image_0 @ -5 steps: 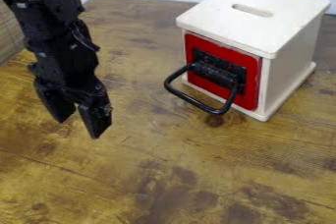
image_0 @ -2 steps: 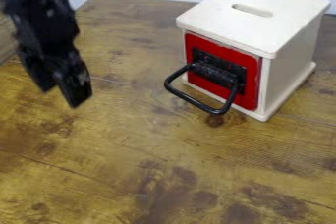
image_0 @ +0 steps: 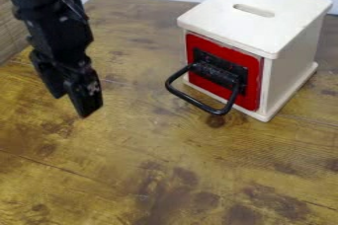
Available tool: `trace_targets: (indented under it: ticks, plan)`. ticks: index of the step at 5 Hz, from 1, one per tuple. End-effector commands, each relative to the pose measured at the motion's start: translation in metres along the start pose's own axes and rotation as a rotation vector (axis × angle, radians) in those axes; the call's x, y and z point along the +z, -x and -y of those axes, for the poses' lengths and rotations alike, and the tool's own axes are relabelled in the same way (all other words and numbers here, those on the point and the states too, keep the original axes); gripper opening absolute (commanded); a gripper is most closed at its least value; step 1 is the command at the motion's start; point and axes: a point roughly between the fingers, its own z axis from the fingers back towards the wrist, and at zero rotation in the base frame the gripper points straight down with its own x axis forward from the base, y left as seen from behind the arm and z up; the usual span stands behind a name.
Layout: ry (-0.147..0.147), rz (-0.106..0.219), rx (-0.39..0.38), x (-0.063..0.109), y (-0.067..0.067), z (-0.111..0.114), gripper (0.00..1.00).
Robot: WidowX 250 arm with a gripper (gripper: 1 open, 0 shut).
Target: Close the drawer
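Gripper (image_0: 73, 95) well apart from the box (image_0: 251, 17), off its drawer side, toward the left of the view. Fingers point down, wide open with a gap between them, nothing held. Not touching the box or the handle.

Drawer (image_0: 247, 98) is in the box, under the slotted top, red front facing out on the side nearer the gripper. Relative to the gripper: across bare tabletop, to the right in view. The front sits flush in the box, not pulled out at all.

Handle (image_0: 189, 99), big black wire loop, sticks out from the black panel (image_0: 219, 63) on the red front, so it's the drawer part closest to the gripper. Still a clear stretch of table (image_0: 132, 155) between loop and fingers.

Arm (image_0: 50, 17) is black, comes in from the top left corner of the view, beyond the drawer side of the box. Box itself stands upright on the wood table, pale wood, slot (image_0: 254, 10) in its top.
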Motion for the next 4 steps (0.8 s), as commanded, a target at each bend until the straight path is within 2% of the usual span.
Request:
trace_targets:
  ticks: [1,2,3,4]
  plan:
    - [-0.028,0.065,-0.045,0.015,-0.002,0.007,1.00]
    - [-0.043,0.076,-0.052,0.024,-0.001,0.008,0.00]
    - [-0.034,0.077,-0.043,0.034,-0.003,0.009,1.00]
    - [-0.053,0.094,0.005,0.025,0.001,0.008,0.00]
